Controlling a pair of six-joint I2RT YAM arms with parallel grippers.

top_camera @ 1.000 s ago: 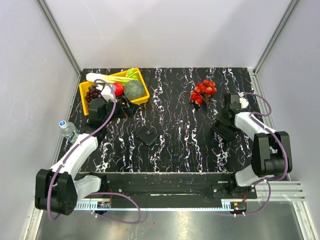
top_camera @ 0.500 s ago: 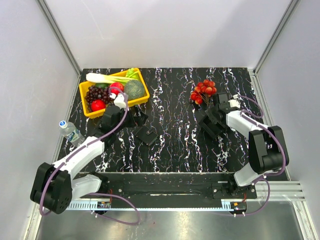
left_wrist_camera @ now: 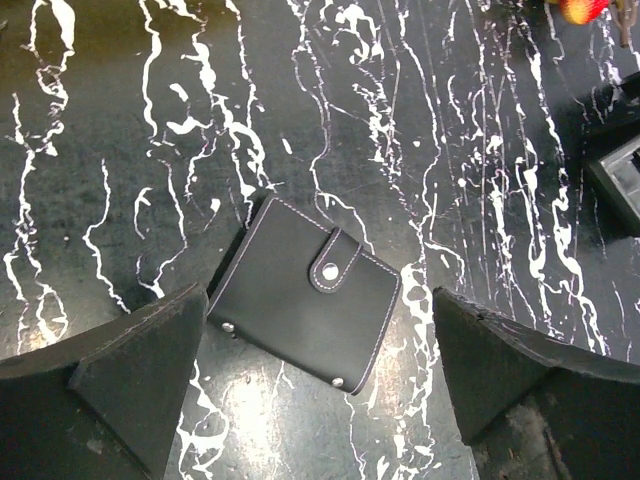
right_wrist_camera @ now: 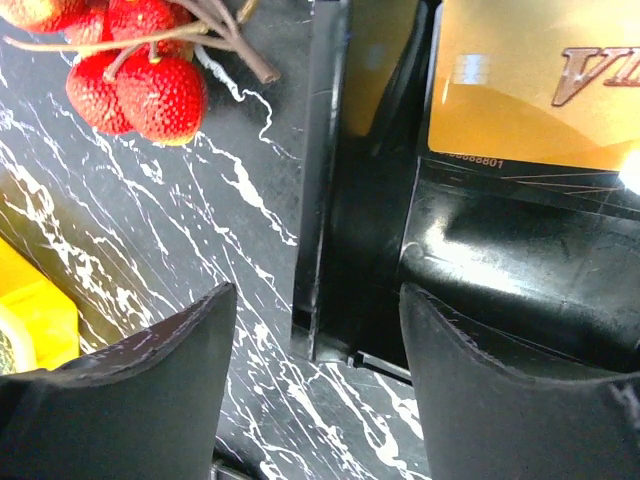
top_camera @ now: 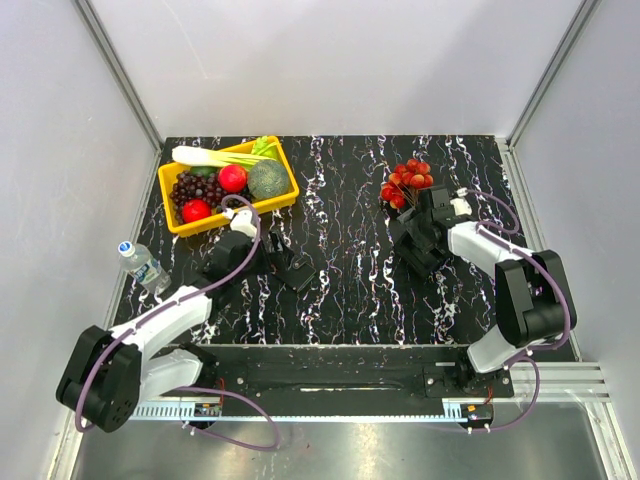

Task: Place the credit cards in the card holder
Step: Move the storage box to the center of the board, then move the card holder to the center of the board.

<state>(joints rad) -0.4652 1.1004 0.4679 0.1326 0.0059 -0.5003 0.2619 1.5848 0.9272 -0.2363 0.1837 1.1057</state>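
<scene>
The card holder [left_wrist_camera: 305,290] is a shut black wallet with a snap tab, lying flat on the marbled table; in the top view the card holder [top_camera: 300,274] is left of centre. My left gripper [left_wrist_camera: 318,375] hovers over it, open, one finger on each side and nothing held; from above the left gripper [top_camera: 272,252] partly covers it. A gold credit card [right_wrist_camera: 520,90] lies in a black tray [right_wrist_camera: 318,150]. My right gripper [right_wrist_camera: 315,340] is open astride the tray's corner wall, one finger inside and one outside. From above the right gripper [top_camera: 418,240] partly hides the tray.
A bunch of red strawberries [top_camera: 408,180] lies just behind the right gripper. A yellow basket [top_camera: 285,195] of fruit and vegetables stands at the back left. A water bottle [top_camera: 140,262] lies at the table's left edge. Grey walls close in three sides.
My left arm swung from the yellow basket over to the card holder. The right gripper slid left toward the strawberries and its jaws spread wide.
</scene>
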